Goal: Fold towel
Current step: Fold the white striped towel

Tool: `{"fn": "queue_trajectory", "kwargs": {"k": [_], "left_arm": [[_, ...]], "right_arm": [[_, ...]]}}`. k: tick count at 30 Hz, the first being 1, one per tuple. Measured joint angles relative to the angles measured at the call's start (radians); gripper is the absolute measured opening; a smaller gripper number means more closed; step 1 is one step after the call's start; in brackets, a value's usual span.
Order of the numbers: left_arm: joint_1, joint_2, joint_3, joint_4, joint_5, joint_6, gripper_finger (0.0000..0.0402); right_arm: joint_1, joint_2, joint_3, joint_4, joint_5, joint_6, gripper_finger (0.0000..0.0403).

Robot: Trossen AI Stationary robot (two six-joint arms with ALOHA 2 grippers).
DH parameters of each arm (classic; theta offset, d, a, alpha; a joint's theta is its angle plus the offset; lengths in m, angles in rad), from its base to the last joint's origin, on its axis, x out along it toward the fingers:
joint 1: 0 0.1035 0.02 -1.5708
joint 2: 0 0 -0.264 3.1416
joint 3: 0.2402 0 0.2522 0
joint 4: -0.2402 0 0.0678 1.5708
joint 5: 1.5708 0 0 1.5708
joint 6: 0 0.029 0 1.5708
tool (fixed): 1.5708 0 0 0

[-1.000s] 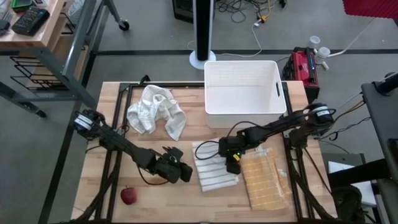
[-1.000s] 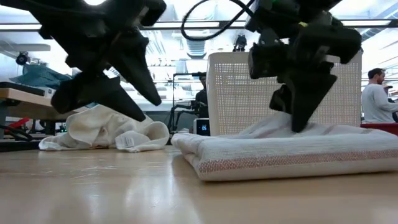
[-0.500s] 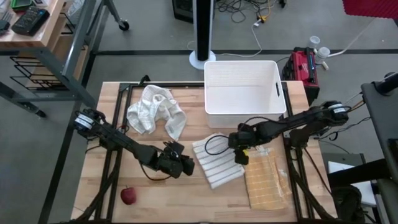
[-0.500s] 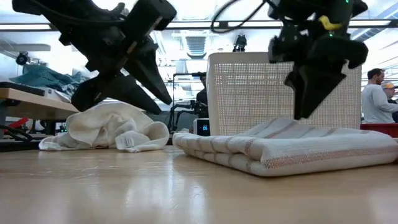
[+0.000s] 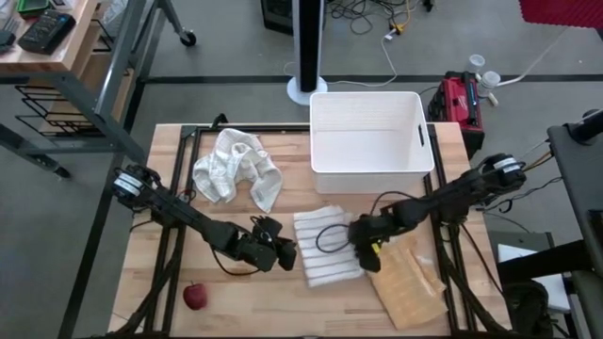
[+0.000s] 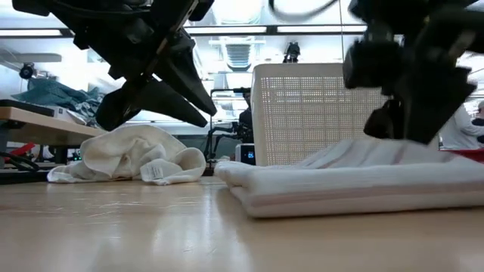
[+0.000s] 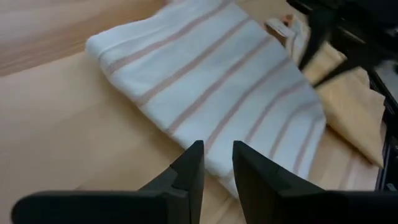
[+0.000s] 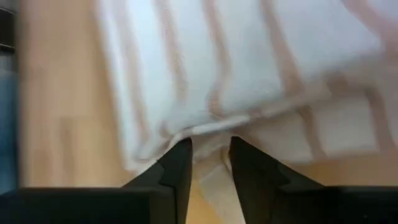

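Note:
A folded white towel with pale stripes [image 5: 325,247] lies flat on the wooden table [image 5: 245,301]. My left gripper [image 5: 287,252] hovers just off its left edge, above the wood; its fingers stand a narrow gap apart with nothing between them [image 7: 217,152]. My right gripper [image 5: 369,256] slants down at the towel's right edge, beside a yellow cloth [image 5: 407,287], its fingers also a narrow gap apart [image 8: 209,149]. A crumpled white towel [image 5: 236,168] sits at the far left. My right gripper comes down slanting from the table's right side at the striped towel's right edge [image 8: 205,127], where a fold of cloth bunches up just past its fingertips [image 8: 180,149]. I cannot tell whether the fingers pinch that fold or only stand against it.
A white bin [image 5: 370,141] stands at the far edge behind the towel. A red apple [image 5: 195,297] lies near the front left corner. In the low view, people sit in the room beyond the table's right side [image 6: 473,113].
My right gripper has gone toward the table's right edge and then toward the near edge. The striped towel has turned about on the table, slanting one way and then swinging back. The yellow cloth has turned too, its near end swung toward the right edge.

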Motion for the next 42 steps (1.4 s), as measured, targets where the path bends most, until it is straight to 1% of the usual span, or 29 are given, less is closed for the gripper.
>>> {"fn": "queue_trajectory", "kwargs": {"k": [4,6,8,10,13,15,18,21,23,25,28,30,33,35,37,39,42], "left_arm": [[0.000,-0.007,0.000,0.015,0.011,0.000,0.0074],[-0.001,-0.007,0.008,0.051,0.053,0.011,0.0074],[-0.001,0.011,0.028,0.112,0.130,0.039,0.0074],[-0.002,0.053,0.054,0.168,0.206,0.066,0.0074],[-0.001,0.148,0.119,0.161,0.343,0.105,0.0074],[0.006,0.209,0.167,0.120,0.409,0.119,0.0074],[0.018,0.311,0.252,0.033,0.460,0.126,0.0074],[0.034,0.381,0.361,-0.147,0.516,0.128,0.0074],[0.038,0.407,0.433,-0.316,0.536,0.130,0.0074],[0.039,0.412,0.481,-0.523,0.533,0.137,0.0074],[0.041,0.401,0.542,-0.752,0.511,0.204,0.0074],[0.040,0.390,0.573,-0.914,0.451,0.288,0.0074],[0.041,0.358,0.643,-1.048,0.320,0.416,0.0065],[0.045,0.338,0.670,-1.154,0.259,0.494,0.0054],[0.051,0.324,0.676,-1.156,0.230,0.520,0.0041],[0.055,0.299,0.671,-1.148,0.229,0.517,0.0030],[0.044,0.256,0.672,-1.081,0.222,0.490,0.0016]], "right_arm": [[0.045,0.000,0.010,0.153,-0.012,0.029,0.0078],[0.050,0.000,0.031,0.164,-0.015,0.010,0.0068],[0.044,-0.005,0.053,0.112,-0.011,-0.014,0.0058],[0.036,-0.018,0.073,0.018,0.008,-0.042,0.0049],[0.033,-0.035,0.104,-0.125,0.098,-0.079,0.0037],[0.032,-0.043,0.119,-0.218,0.174,-0.084,0.0032],[0.032,-0.062,0.129,-0.284,0.253,-0.083,0.0027],[0.032,-0.074,0.129,-0.289,0.277,-0.083,0.0023],[0.034,-0.080,0.128,-0.289,0.277,-0.081,0.0024],[0.034,-0.079,0.128,-0.285,0.277,-0.079,0.0024],[0.034,-0.069,0.126,-0.281,0.279,-0.080,0.0023],[0.034,-0.058,0.123,-0.271,0.306,-0.093,0.0023],[0.034,-0.027,0.112,-0.190,0.414,-0.136,0.0023],[0.033,0.004,0.105,-0.117,0.461,-0.163,0.0021],[0.030,0.044,0.103,-0.037,0.461,-0.194,0.0016],[0.031,0.086,0.103,0.030,0.456,-0.220,0.0010],[0.032,0.139,0.104,0.079,0.453,-0.299,0.0002]]}}
